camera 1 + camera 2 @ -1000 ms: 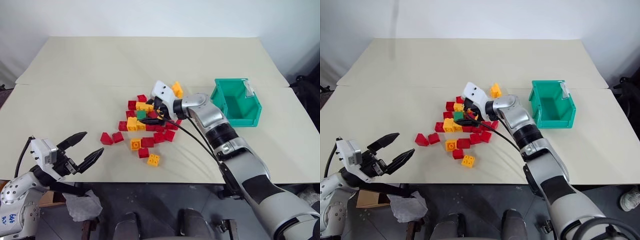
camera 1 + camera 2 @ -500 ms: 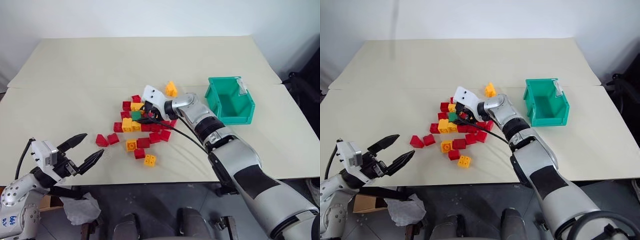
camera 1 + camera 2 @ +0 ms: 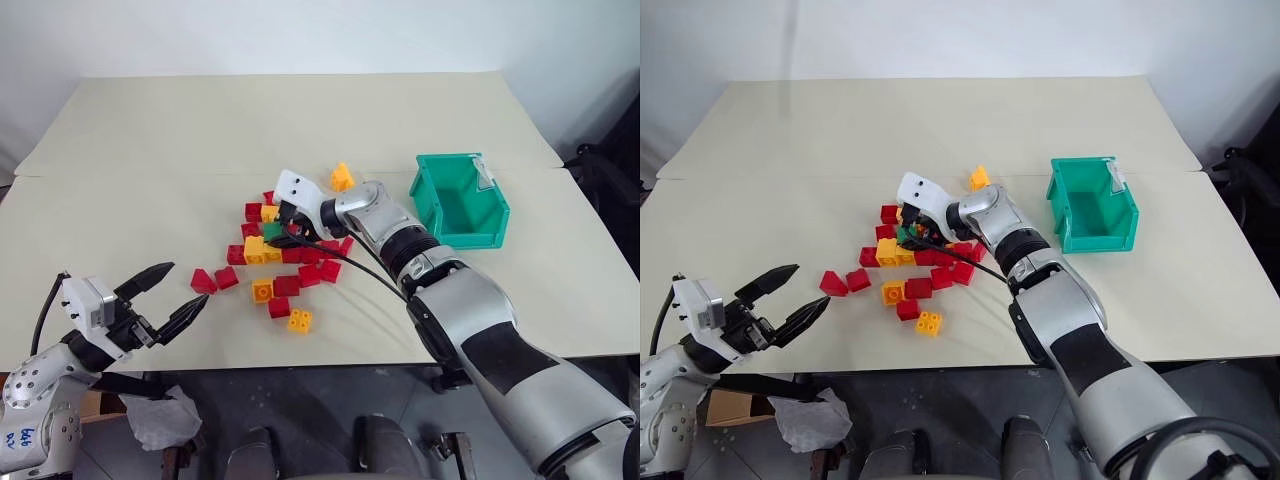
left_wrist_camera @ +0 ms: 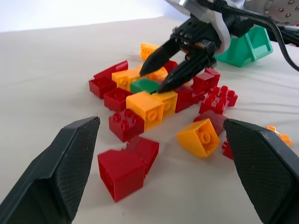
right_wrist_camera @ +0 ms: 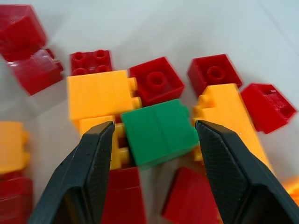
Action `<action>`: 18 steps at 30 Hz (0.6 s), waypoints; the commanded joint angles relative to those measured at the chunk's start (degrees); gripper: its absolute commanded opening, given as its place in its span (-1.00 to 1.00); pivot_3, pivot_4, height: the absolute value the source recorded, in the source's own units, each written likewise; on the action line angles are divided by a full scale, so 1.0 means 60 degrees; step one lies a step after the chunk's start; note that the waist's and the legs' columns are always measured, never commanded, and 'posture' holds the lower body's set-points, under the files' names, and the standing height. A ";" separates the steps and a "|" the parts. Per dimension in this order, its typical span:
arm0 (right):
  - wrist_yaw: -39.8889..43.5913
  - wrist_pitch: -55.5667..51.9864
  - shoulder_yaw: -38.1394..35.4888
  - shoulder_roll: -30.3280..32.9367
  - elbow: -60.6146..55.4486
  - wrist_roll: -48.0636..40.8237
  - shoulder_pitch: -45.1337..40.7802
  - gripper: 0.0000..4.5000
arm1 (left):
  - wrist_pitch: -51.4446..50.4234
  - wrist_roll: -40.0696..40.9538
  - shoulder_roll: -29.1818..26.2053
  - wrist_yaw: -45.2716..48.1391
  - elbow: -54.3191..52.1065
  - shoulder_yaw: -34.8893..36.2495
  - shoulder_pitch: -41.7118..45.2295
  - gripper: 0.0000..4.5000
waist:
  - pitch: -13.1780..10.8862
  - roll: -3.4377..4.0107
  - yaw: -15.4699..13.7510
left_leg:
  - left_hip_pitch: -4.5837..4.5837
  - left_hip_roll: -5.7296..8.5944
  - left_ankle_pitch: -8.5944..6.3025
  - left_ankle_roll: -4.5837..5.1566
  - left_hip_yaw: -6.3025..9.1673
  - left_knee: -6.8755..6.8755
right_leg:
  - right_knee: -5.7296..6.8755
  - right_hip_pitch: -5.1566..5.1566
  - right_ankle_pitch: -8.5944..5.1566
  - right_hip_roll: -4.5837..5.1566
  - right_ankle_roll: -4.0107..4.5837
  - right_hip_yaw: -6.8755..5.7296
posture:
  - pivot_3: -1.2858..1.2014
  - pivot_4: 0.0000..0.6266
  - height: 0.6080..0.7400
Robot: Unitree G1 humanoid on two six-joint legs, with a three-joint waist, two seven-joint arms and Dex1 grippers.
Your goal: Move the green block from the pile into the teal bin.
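Straddling the green block (image 5: 160, 131) in the pile (image 3: 283, 262), the right gripper (image 5: 152, 140) is holding its fingers open on either side.

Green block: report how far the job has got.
Done: the right claw has reached the pile, its fingers either side of the green block, gaps showing on both sides. Under way: closing in on it. Left: grip, lift, carry to the teal bin, which holds no block. The left claw hangs open, apart.
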State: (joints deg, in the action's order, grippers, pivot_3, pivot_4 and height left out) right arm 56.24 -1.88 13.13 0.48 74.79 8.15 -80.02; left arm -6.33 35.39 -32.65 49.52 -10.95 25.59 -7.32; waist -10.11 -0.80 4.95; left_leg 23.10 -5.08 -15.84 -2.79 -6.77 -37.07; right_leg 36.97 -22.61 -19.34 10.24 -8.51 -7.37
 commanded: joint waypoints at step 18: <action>-0.0756 -0.0094 -0.0602 0.0168 0.0193 0.0471 -0.0063 0.02 | 0.0204 0.0009 0.0069 0.0017 -0.0274 -0.0024 -0.0096 1.00 | 0.0000 0.0000 -0.0007 | 0.0000 0.0000 0.0000 0.0000 0.0000 -0.0002 | 0.0001 0.0001 0.0000 0.0000 0.0000 0.0001 | 0.03 -0.52 1.00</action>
State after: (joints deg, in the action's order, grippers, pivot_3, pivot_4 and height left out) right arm 52.27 -3.40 8.78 1.71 76.42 9.95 -80.38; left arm -6.20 35.39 -32.19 49.48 -11.37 24.88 -8.00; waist -10.11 -0.80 4.91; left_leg 23.10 -5.08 -15.84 -2.79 -6.77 -37.09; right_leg 36.98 -22.60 -19.34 10.24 -8.51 -7.36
